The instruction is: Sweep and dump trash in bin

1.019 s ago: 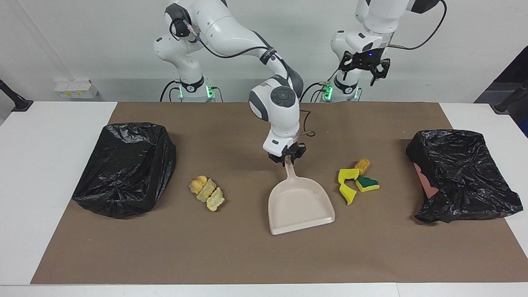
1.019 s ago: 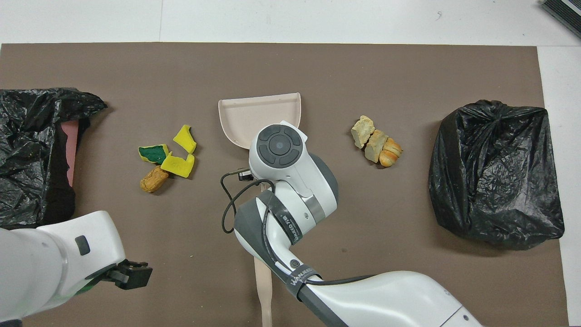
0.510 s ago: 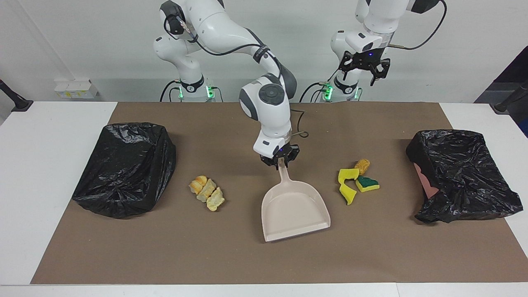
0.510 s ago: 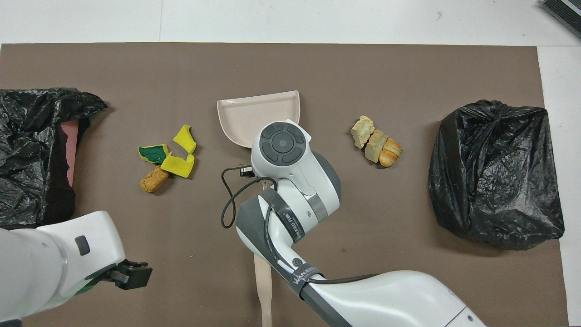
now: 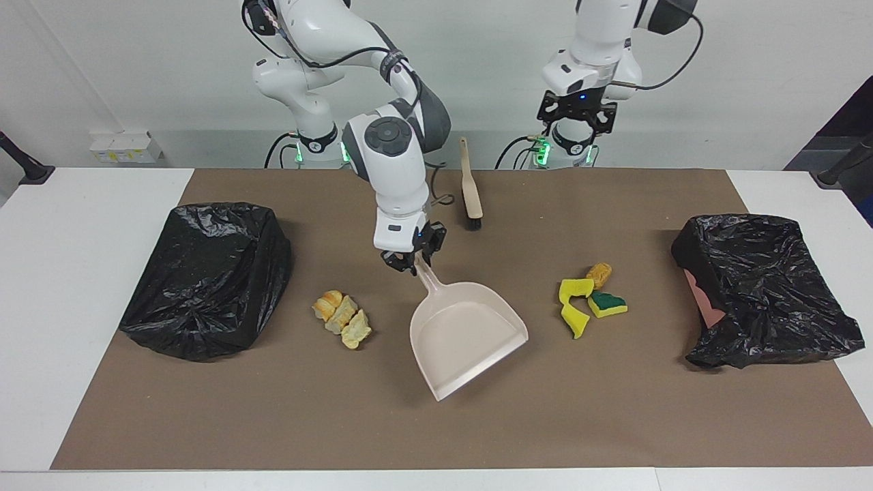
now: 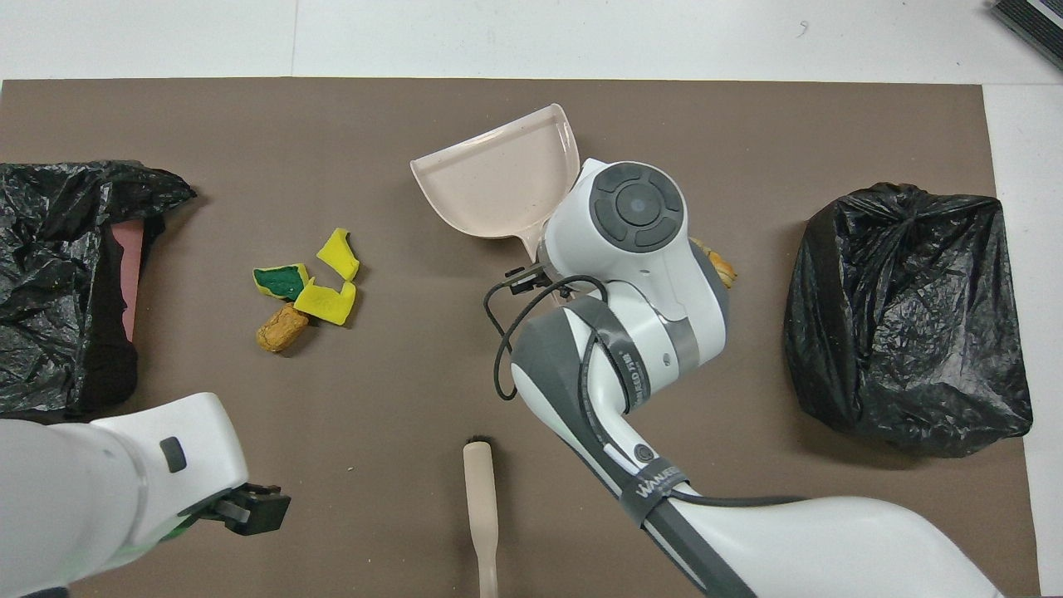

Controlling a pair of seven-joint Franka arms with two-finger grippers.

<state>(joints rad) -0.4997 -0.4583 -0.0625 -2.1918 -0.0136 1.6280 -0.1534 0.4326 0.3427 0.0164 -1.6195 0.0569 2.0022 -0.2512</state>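
While a brown mat point(image 5: 614, 423) covers most of the white table point(image 5: 82, 273), two black bin-bag-lined bins sit at its ends: one bin point(image 5: 208, 276) at middle left of the facing view, the other bin point(image 5: 764, 296) at middle right, where a pink wall shows under the liner. A plain pale wall fills the top of that view, with a white socket box point(image 5: 125, 146) at upper left.

The right arm reaches in from the upper left of the facing view, and the right gripper point(image 5: 412, 256) is clenched on the handle of the beige dustpan point(image 5: 464, 334) at frame centre; the pan's open mouth slants toward the lower part of that view. In the overhead view this arm's wrist covers most of the pale chunks.

The left gripper point(image 5: 576, 119) hangs high at upper centre-right of the facing view, over the mat's edge by the arm bases, jaws spread and holding nothing; that arm is moving.

A beige brush point(image 5: 470, 184) with black bristles lies on the mat at upper centre of the facing view, apart from the pan.

The trash lies in two heaps flanking the dustpan, neither touching it: three yellow-tan chunks point(image 5: 342, 318) left of centre, and yellow and green sponge pieces point(image 5: 590, 303) with an orange-brown lump point(image 5: 600, 275) right of centre.
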